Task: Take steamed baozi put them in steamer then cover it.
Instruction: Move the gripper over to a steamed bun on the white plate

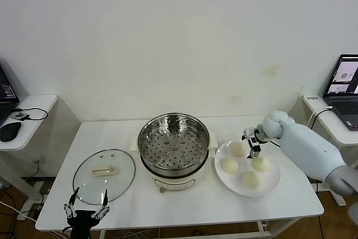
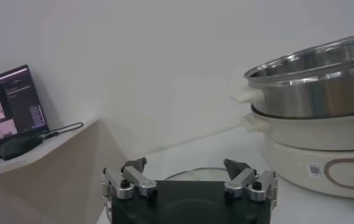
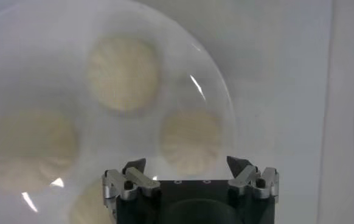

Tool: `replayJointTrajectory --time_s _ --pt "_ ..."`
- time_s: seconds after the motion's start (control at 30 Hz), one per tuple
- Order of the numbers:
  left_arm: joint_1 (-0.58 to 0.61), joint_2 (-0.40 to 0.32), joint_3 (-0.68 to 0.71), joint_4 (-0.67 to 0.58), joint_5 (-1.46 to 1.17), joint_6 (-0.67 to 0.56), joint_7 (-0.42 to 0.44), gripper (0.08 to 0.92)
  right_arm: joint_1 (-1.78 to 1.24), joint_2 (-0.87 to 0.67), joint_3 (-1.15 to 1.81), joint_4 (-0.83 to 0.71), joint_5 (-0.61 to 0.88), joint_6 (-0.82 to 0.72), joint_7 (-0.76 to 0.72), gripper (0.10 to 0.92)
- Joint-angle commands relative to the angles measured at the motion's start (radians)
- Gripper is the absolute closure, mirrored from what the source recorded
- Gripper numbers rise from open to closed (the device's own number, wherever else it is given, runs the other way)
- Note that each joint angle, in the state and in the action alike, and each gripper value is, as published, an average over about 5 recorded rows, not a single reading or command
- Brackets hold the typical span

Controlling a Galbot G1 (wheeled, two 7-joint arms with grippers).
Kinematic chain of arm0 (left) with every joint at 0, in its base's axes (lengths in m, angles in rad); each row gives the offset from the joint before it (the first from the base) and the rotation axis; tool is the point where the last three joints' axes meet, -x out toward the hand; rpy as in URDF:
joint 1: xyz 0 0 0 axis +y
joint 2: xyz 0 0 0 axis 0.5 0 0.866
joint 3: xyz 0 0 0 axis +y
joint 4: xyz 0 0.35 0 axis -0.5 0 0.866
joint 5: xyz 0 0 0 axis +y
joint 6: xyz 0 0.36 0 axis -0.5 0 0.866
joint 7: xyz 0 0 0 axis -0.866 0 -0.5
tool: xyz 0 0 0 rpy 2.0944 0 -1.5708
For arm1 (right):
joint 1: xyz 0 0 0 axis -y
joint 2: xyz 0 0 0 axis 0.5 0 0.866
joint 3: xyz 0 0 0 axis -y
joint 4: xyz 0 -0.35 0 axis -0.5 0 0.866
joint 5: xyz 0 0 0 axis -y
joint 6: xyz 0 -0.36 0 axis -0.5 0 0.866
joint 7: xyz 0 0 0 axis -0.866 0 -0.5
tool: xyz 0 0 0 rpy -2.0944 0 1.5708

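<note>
The steamer (image 1: 174, 149), a shiny steel pot with a perforated tray on a cream base, stands uncovered at the table's middle. Its glass cover (image 1: 104, 174) lies flat to its left. Several steamed baozi (image 1: 230, 164) rest on a white plate (image 1: 273, 186) to its right. My right gripper (image 1: 253, 148) hovers open above the plate, over the far baozi (image 3: 190, 141), holding nothing. My left gripper (image 1: 86, 204) waits open and empty at the front edge, just before the cover (image 2: 195, 175). The steamer (image 2: 314, 85) rises to one side in the left wrist view.
The white plate (image 3: 219, 103) fills most of the right wrist view. A side table with a laptop (image 1: 344, 90) stands at the right. Another side table with a mouse (image 1: 10, 131) stands at the left. A wall runs close behind.
</note>
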Motion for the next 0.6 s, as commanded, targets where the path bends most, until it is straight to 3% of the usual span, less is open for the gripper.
replayJointTrajectory --time_s 0.03,0.6 --pt "0.0 0.0 0.0 -0.001 0.001 -0.001 0.0 0.177 0.017 0.057 -0.017 -0.061 -0.014 0.001 0.004 0.204" --pt "-0.002 -0.003 0.0 0.001 0.003 -0.005 -0.005 0.177 0.023 0.01 -0.033 -0.007 -0.005 -0.005 -0.014 0.395"
